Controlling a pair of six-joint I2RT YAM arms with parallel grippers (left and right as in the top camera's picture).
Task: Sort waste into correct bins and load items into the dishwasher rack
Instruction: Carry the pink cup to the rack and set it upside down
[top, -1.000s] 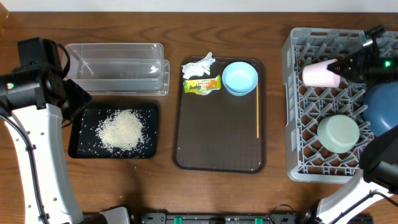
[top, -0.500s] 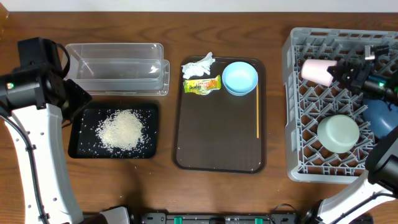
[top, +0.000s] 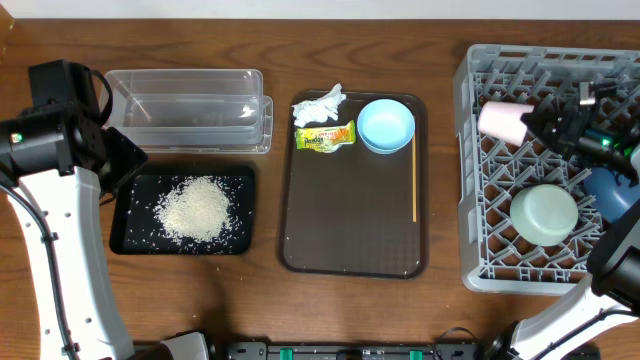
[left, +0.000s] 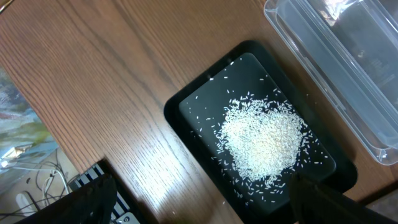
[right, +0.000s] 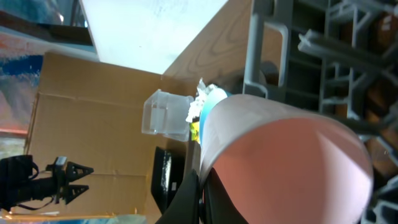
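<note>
1. Rice (top: 200, 208) lies in the black tray (top: 128, 240) near the desk's left edge, with the left gripper (left: 200, 190) released above it.
2. Clear tub (top: 190, 105) sits just behind.
3. Tissue (top: 320, 105), wrapper (top: 326, 136) and light blue bowl (top: 386, 125) line the brown tray's (top: 350, 230) far edge.
4. Right gripper (right: 199, 196) clenches the pink cup (top: 502, 120) at the rack's (top: 470, 200) far-left corner, near the mint bowl (top: 545, 213) and dark blue bowl (top: 612, 190).

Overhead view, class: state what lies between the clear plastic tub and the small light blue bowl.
The crumpled white tissue and the yellow-green wrapper, both on the brown tray, seen overhead.
</note>
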